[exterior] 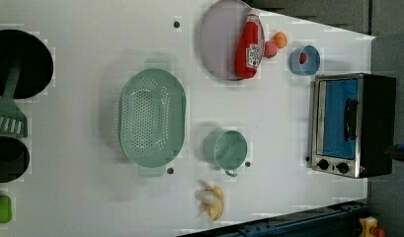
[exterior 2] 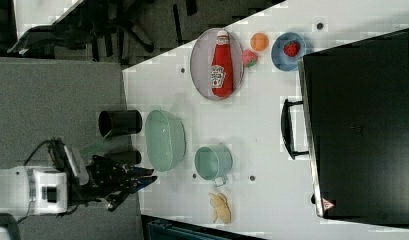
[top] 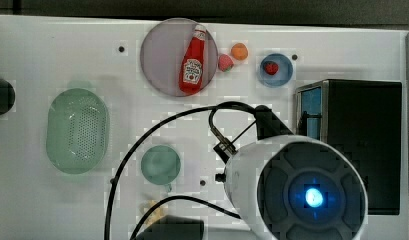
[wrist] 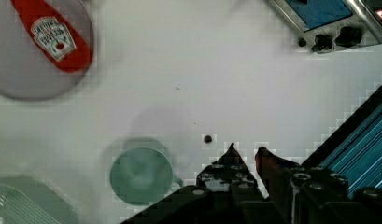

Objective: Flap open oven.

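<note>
Left view: oven (exterior: 351, 125) door shut, handle (exterior: 351, 119) untouched. Claw (wrist: 244, 150) nearly together, clamped on nothing, well apart from oven. All left.

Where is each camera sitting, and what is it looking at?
Top view: above the arm, looking down on the table; the arm's round body fills its lower right.
Left view: high up, looking down at the oven door; no arm.
Right view: high up, behind the oven; the arm and gripper at its lower left.
Wrist view: on the arm, facing the table; the gripper shows.
All share the ketchup bottle.
</note>
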Robot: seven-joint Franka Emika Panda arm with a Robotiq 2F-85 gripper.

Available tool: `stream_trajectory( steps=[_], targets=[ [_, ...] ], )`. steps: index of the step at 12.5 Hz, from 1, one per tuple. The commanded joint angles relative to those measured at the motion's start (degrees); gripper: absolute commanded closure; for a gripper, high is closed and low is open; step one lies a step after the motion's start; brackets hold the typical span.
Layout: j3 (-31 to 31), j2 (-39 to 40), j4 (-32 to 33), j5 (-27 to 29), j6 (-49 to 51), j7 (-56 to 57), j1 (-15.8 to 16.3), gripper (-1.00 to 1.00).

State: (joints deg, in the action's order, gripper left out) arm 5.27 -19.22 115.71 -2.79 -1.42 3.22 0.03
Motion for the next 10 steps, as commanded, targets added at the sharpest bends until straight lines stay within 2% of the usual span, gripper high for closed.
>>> stream_trajectory(
  steps=[1, 5, 10],
  targets=[
    [2.3, 0.6, 0.7, -0.9, -3.3, 11.7, 0.1, 0.65],
    [6.8, 1.4, 5.7, -2.5, -14.1, 28.7, -0.1, 0.65],
    [12.6, 3.4, 11.1, -3.7, -22.6, 42.5, -0.3, 0.65]
  ],
)
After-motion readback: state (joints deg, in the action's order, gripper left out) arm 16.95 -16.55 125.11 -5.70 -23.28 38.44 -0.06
